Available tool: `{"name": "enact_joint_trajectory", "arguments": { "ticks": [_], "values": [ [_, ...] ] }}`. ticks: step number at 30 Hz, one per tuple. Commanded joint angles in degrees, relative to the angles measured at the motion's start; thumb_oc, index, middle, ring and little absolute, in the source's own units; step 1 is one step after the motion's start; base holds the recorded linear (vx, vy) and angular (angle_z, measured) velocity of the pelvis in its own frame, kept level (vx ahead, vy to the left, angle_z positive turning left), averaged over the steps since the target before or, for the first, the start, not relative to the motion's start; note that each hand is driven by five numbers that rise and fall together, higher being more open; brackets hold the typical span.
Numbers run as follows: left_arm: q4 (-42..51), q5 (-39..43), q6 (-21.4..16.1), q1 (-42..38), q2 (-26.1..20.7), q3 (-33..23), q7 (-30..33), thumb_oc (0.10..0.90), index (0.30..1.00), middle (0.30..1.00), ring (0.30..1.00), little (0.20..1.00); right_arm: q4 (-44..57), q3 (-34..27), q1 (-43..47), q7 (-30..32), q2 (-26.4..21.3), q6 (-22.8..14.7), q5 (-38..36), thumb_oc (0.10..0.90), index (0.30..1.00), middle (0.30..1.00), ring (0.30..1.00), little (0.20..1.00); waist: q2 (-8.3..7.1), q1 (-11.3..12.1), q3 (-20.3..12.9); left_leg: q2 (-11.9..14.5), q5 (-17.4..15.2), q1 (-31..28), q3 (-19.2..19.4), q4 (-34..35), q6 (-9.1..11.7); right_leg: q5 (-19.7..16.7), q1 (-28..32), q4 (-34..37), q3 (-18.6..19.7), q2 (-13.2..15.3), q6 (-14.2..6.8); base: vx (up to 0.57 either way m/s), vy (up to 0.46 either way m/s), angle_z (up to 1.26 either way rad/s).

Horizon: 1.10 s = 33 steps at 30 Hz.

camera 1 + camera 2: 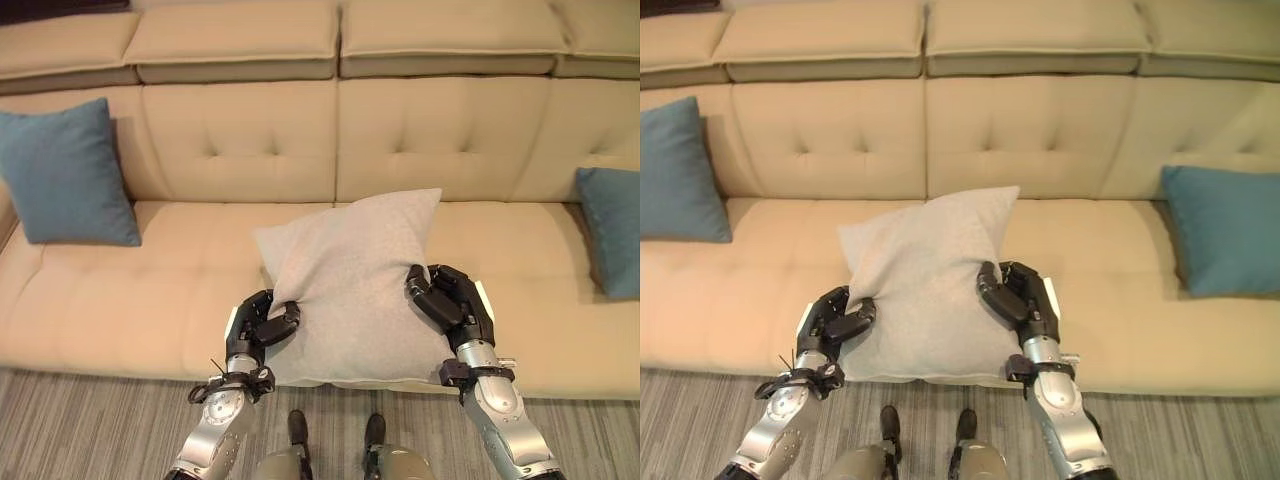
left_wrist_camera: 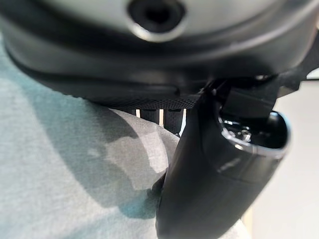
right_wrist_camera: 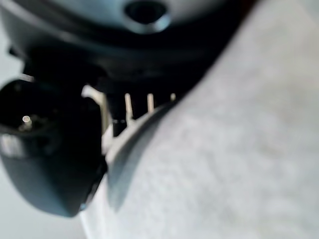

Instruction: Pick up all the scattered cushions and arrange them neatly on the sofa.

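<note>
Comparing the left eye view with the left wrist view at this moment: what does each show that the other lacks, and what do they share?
Left eye alone: the beige tufted sofa, two square blue fabric cushions propped at its ends, and the right hand gripping the pale grey square fabric cushion. Left wrist alone: the thumb pressed into the cloth, seen close. Shared: the left hand clamped on the grey cushion's edge.

Pale grey cushion [image 1: 350, 290] held tilted in both hands before the sofa [image 1: 150, 290] seat; two blue cushions [image 1: 65, 175] upright at its ends.

Sofa [image 1: 200, 300] w/ grey cushion [image 1: 355, 290], blue cushions [image 1: 65, 175]
</note>
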<state>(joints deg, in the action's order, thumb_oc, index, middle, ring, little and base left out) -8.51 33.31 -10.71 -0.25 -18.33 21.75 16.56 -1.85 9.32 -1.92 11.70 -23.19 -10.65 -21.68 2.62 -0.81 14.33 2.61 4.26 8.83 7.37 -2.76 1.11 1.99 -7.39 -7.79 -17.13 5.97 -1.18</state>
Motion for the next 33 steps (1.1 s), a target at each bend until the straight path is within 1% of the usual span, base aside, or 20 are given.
{"name": "enact_joint_trajectory", "arguments": {
  "ticks": [1, 3, 5, 6, 7, 8, 10, 11, 13, 14, 15, 16, 20, 23, 24, 25, 28, 29, 30, 33],
  "values": [
    [10.6, -2.8, -5.6, -6.8, 1.8, 3.2, -6.6, 0.4, 0.3, 0.3, 0.3, 0.3, 11.7, 1.5, 6.2, -2.5, 3.9, -7.9, -0.8, 0.4, 0.3, 0.3, 0.3, 0.3, -3.4, -1.0, -6.5, 3.1, -3.0, -0.3, 0.2, 2.6, 2.5, 3.4, 8.7, 6.4, 1.9, 1.3, -6.3, 0.27, 0.261, 0.33],
    [11.0, -3.3, -5.4, -6.8, 1.3, 3.2, -6.5, 0.4, 0.3, 0.3, 0.3, 0.3, 11.8, 1.3, 5.9, -2.6, 4.4, -7.5, -0.5, 0.4, 0.3, 0.3, 0.3, 0.3, -3.49, -1.0, -7.1, 1.9, -3.3, -0.7, -0.5, 2.4, 1.9, 3.2, 8.7, 4.8, 2.8, 2.7, -6.8, 0.25, 0.297, 0.15],
    [11.4, -3.6, -5.4, -6.7, 0.6, 3.1, -6.8, 0.4, 0.3, 0.3, 0.3, 0.3, 11.7, 2.0, 6.1, -3.2, 5.2, -7.5, -0.4, 0.4, 0.3, 0.3, 0.3, 0.3, -3.61, -0.8, -6.7, 0.3, -4.6, -2.1, -0.7, 2.5, 0.6, 3.4, 7.7, 0.3, 4.6, 4.2, -7.2, 0.16, 0.25, 0.0],
    [11.4, -3.6, -5.4, -6.7, 0.6, 3.1, -6.8, 0.4, 0.3, 0.3, 0.3, 0.3, 11.7, 2.0, 6.1, -3.2, 5.2, -7.5, -0.4, 0.4, 0.3, 0.3, 0.3, 0.3, -3.58, -0.7, -6.8, 0.3, -4.4, -1.9, -0.6, 2.6, 0.6, 3.2, 7.4, 0.4, 4.7, 4.2, -7.2, 0.09, 0.198, -0.12],
    [11.4, -4.0, -5.4, -6.9, 0.2, 2.9, -6.8, 0.4, 0.3, 0.3, 0.3, 0.3, 11.5, 2.3, 6.5, -3.3, 5.5, -7.3, -0.1, 0.4, 0.3, 0.3, 0.3, 0.3, -3.62, -0.7, -6.4, -0.4, -5.1, -2.9, -0.4, 2.8, -0.2, 2.5, 6.3, -2.9, 5.5, 5.2, -7.7, 0.13, 0.366, -0.18],
    [11.3, -4.3, -5.4, -6.7, -0.5, 2.2, -6.4, 0.4, 0.3, 0.3, 0.3, 0.3, 11.5, 3.4, 7.6, -4.0, 6.3, -7.1, 0.1, 0.4, 0.3, 0.3, 0.3, 0.3, -3.03, -0.8, -5.5, -1.2, -5.8, -4.7, 0.7, 3.9, -2.0, -2.0, 1.9, -11.7, 7.0, 6.7, -8.6, 0.13, 0.365, -0.26],
    [11.3, -4.7, -5.6, -6.5, -0.6, 1.9, -6.4, 0.4, 0.3, 0.3, 0.3, 0.3, 11.6, 3.5, 7.5, -4.3, 6.6, -7.3, -0.2, 0.4, 0.3, 0.3, 0.3, 0.3, -2.83, -0.7, -5.4, -1.3, -6.0, -5.4, 1.1, 4.5, -2.2, -2.0, 0.8, -13.3, 7.3, 6.7, -8.6, 0.13, 0.251, -0.4],
    [11.3, -4.8, -5.6, -6.1, -0.5, 1.9, -6.8, 0.4, 0.3, 0.3, 0.3, 0.3, 11.9, 3.4, 7.1, -5.0, 6.6, -7.4, -0.8, 0.4, 0.3, 0.3, 0.3, 0.3, -2.53, -1.1, -4.8, -2.0, -6.1, -7.4, 0.6, 5.7, -2.4, -0.2, -0.7, -14.2, 8.4, 4.2, -7.7, 0.13, 0.167, -0.3],
    [11.3, -4.8, -5.6, -6.1, -0.5, 1.9, -6.8, 0.4, 0.3, 0.3, 0.3, 0.3, 11.9, 3.4, 7.1, -5.0, 6.6, -7.4, -0.8, 0.4, 0.3, 0.3, 0.3, 0.3, -2.41, -1.1, -5.0, -1.9, -6.0, -7.2, 0.7, 5.7, -2.4, -0.5, -0.8, -14.0, 8.4, 4.0, -7.6, 0.1, 0.078, -0.12],
    [11.2, -4.7, -5.6, -5.6, -0.4, 1.8, -7.3, 0.4, 0.3, 0.3, 0.3, 0.3, 11.8, 3.3, 6.9, -5.7, 6.3, -7.3, -1.1, 0.4, 0.3, 0.3, 0.3, 0.3, -2.57, -1.5, -4.9, -2.6, -6.3, -8.3, 0.1, 6.5, -2.4, 1.4, -1.5, -10.1, 8.7, 0.8, -6.9, 0.16, 0.052, -0.05],
    [11.1, -4.7, -5.5, -5.3, -0.3, 1.8, -7.6, 0.4, 0.3, 0.3, 0.3, 0.3, 11.6, 3.3, 6.7, -5.8, 6.2, -7.4, -1.5, 0.4, 0.3, 0.3, 0.3, 0.3, -2.73, -1.6, -4.9, -2.9, -6.5, -8.7, 0.0, 6.7, -2.3, 1.4, -1.0, -7.1, 8.1, 0.1, -6.7, 0.22, 0.053, -0.01],
    [11.1, -4.6, -5.3, -5.1, -0.2, 1.8, -7.7, 0.4, 0.3, 0.3, 0.3, 0.3, 11.3, 3.4, 6.9, -6.0, 6.2, -7.4, -1.9, 0.4, 0.3, 0.3, 0.3, 0.3, -2.97, -1.7, -4.9, -3.2, -6.8, -9.2, -0.1, 7.0, -2.3, 1.0, -1.6, -4.4, 7.6, -1.0, -6.4, 0.15, -0.001, -0.07],
    [10.0, -4.3, -5.4, -5.5, 0.8, 1.6, -8.0, 0.4, 0.3, 0.3, 0.3, 0.3, 9.9, 3.0, 7.1, -6.0, 5.8, -7.7, -2.3, 0.4, 0.3, 0.3, 0.3, 0.3, -3.55, -2.7, -4.1, -4.9, -7.5, -10.4, -2.7, 7.3, -2.4, -1.9, -5.5, 0.6, 10.5, -4.8, -6.5, 0.14, -0.013, 0.2],
    [9.7, -5.0, -5.4, -5.6, 1.1, 1.8, -8.8, 0.4, 0.3, 0.3, 0.3, 0.3, 9.8, 2.1, 6.3, -6.1, 5.4, -8.0, -2.0, 0.4, 0.3, 0.3, 0.3, 0.3, -3.98, -3.0, -4.7, -6.0, -8.5, -10.9, -3.5, 6.8, -2.2, -2.7, -2.7, 4.8, 10.7, -4.4, -5.9, 0.15, -0.079, 0.51],
    [9.8, -4.3, -5.6, -5.9, 1.6, 1.8, -9.4, 0.4, 0.3, 0.3, 0.3, 0.3, 9.4, 1.3, 5.9, -6.1, 5.1, -8.1, -2.2, 0.4, 0.3, 0.3, 0.3, 0.3, -3.71, -3.1, -5.4, -6.0, -10.3, -10.7, -3.4, 3.7, -1.3, -3.1, -1.2, 6.2, 10.1, -4.1, -5.5, 0.14, -0.084, 0.24],
    [9.8, -4.3, -5.6, -5.9, 1.6, 1.8, -9.5, 0.4, 0.3, 0.3, 0.3, 0.3, 9.4, 1.3, 5.9, -6.1, 5.1, -8.1, -2.2, 0.4, 0.3, 0.3, 0.3, 0.3, -3.68, -3.2, -5.4, -5.9, -10.4, -10.6, -3.5, 3.5, -1.3, -3.1, -1.1, 6.3, 10.1, -4.1, -5.5, 0.15, -0.098, 0.28],
    [10.3, -4.0, -5.6, -5.9, 2.5, 2.0, -9.9, 0.4, 0.3, 0.3, 0.3, 0.3, 9.7, 0.2, 5.8, -5.9, 4.1, -8.4, -2.7, 0.4, 0.3, 0.3, 0.3, 0.3, -4.08, -3.3, -5.2, -4.9, -12.8, -7.6, -1.9, -7.0, 1.4, -2.8, 2.9, 8.7, 8.4, -2.9, -4.6, 0.1, -0.085, 0.28],
    [10.4, -4.0, -5.6, -5.9, 2.5, 2.0, -9.9, 0.4, 0.3, 0.3, 0.3, 0.3, 9.7, 0.1, 5.8, -5.9, 4.1, -8.4, -2.8, 0.4, 0.3, 0.3, 0.3, 0.3, -4.02, -3.4, -5.2, -4.8, -13.1, -7.3, -1.9, -7.6, 1.4, -2.8, 3.0, 8.7, 8.3, -3.0, -4.6, 0.06, -0.052, 0.33],
    [10.5, -3.6, -5.7, -5.6, 2.9, 1.7, -9.6, 0.4, 0.3, 0.3, 0.3, 0.3, 9.6, 0.2, 6.2, -5.7, 3.5, -8.3, -3.1, 0.4, 0.3, 0.3, 0.3, 0.3, -4.11, -3.1, -4.7, -3.7, -12.2, -4.6, -1.1, -13.5, 2.6, -2.2, 4.9, 9.5, 7.7, -2.5, -3.8, 0.05, -0.026, 0.27],
    [10.8, -3.7, -5.4, -5.5, 2.9, 1.2, -9.5, 0.4, 0.3, 0.3, 0.3, 0.3, 9.6, 0.5, 6.2, -6.0, 3.3, -7.7, -3.4, 0.4, 0.3, 0.3, 0.3, 0.3, -4.4, -2.7, -4.7, -1.8, -11.8, -2.4, -1.5, -12.9, 2.2, -0.9, 6.2, 9.4, 7.9, -2.1, -3.4, 0.1, -0.002, 0.05]
  ]
}}
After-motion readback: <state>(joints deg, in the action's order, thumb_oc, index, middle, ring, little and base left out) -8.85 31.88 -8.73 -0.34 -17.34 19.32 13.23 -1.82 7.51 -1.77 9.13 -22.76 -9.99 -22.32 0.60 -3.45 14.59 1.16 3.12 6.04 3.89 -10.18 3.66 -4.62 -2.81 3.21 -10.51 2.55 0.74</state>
